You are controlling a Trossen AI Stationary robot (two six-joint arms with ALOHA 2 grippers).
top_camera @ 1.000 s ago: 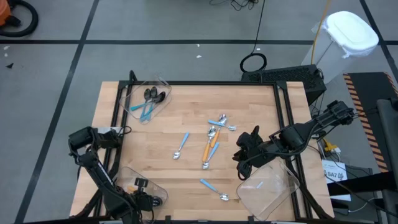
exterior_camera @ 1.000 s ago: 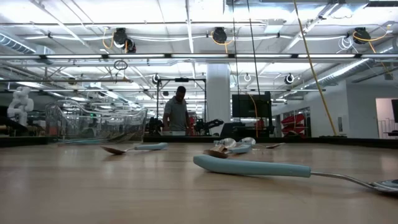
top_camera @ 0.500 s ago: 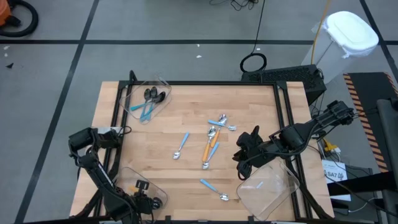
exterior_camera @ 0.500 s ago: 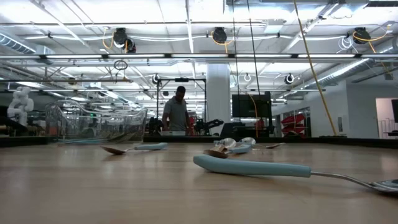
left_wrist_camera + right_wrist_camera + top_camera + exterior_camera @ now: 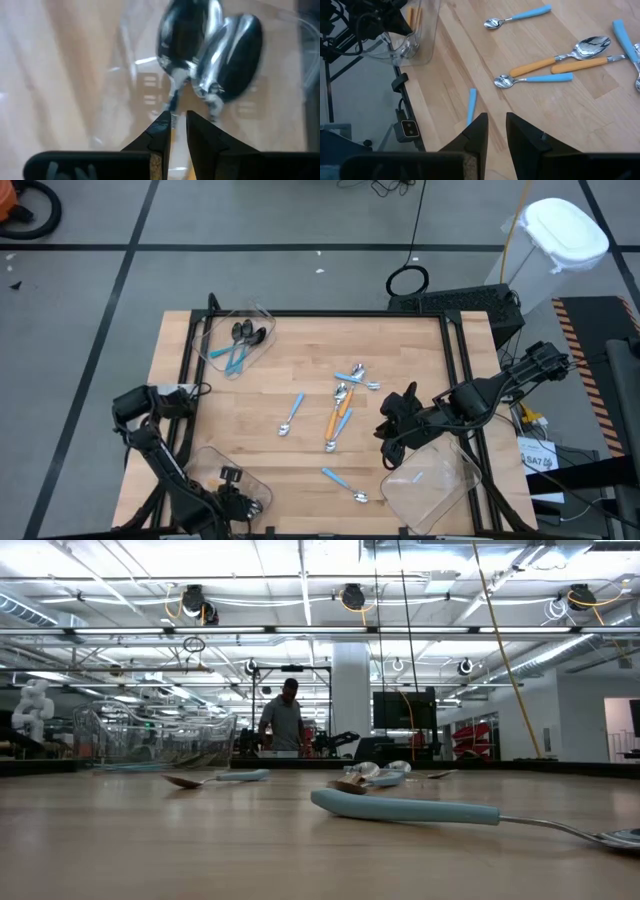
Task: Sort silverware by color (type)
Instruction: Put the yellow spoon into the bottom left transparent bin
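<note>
left gripper over near-left bin, fingers almost together on nothing, orange-handled spoons just ahead | right gripper nearer loose spoons mid-desk (fingers barely apart, empty)

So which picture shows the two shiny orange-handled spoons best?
The left wrist view: the orange-handled spoons fill it, lying in a clear bin just beyond the left gripper. The high view shows only small shiny bowls beside that gripper. The low and right wrist views don't show them clearly.
</note>
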